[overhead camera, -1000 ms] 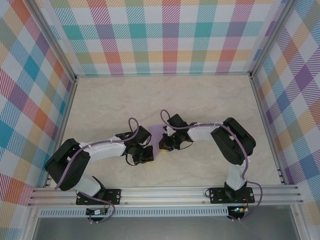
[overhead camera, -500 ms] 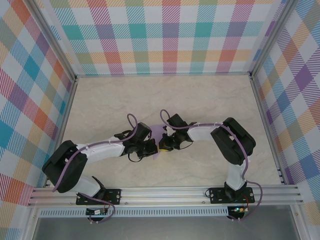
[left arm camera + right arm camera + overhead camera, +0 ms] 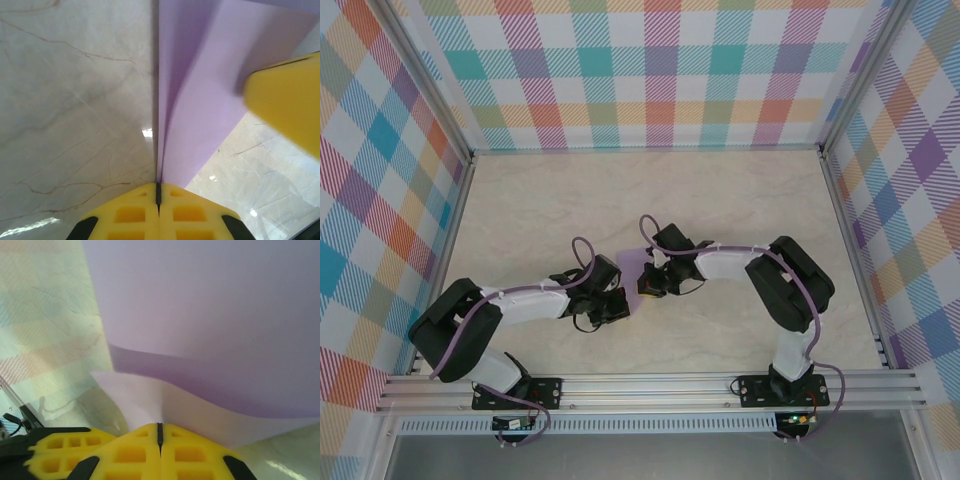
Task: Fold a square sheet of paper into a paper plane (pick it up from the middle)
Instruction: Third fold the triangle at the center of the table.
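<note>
L jaws clenched on the square sheet of paper (image 3: 200,100), R jaws clenched on it too, from opp side; sheet held up bent betw them over desk (image 3: 720,190) centre. Prob mid first fold; next needs edges aligned, then crease pressed flat

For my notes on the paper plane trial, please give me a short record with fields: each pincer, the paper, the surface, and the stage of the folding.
left pincer: shut on the square sheet of paper, at a doubled edge
right pincer: shut on the same sheet
sheet shape: lavender, bent and curved between the two pincers, not flat
table: pale marbled surface under the sheet
fold stage: no dart shape yet
</note>
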Available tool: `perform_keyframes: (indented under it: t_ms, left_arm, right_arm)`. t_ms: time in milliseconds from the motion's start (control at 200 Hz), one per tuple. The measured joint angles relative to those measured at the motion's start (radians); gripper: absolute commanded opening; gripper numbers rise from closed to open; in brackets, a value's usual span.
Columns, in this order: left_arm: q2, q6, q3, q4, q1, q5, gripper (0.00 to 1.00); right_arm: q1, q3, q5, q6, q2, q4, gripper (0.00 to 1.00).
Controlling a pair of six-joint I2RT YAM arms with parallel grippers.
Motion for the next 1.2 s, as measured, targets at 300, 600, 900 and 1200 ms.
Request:
perform_keyframes:
  t_ms: [300,600,900,1200]
  left_arm:
    - [-0.070,0.051,0.098,-0.075,0.010,-0.022,0.25]
    - [-0.044,0.123,0.132,-0.105,0.068,-0.016,0.45]
    - [0.051,0.229,0.214,-0.104,0.077,0.018,0.28]
    - [0.109,0.263,0.227,-0.103,0.090,-0.040,0.07]
  right_arm:
    - [-0.018,0.036,0.076,-0.001,-0.094,-0.047,0.11]
    - [-0.019,0.036,0.080,0.000,-0.094,-0.076,0.13]
    - [-0.021,0.036,0.090,0.000,-0.094,-0.089,0.13]
    - [-0.023,0.024,0.070,-0.027,-0.093,-0.092,0.10]
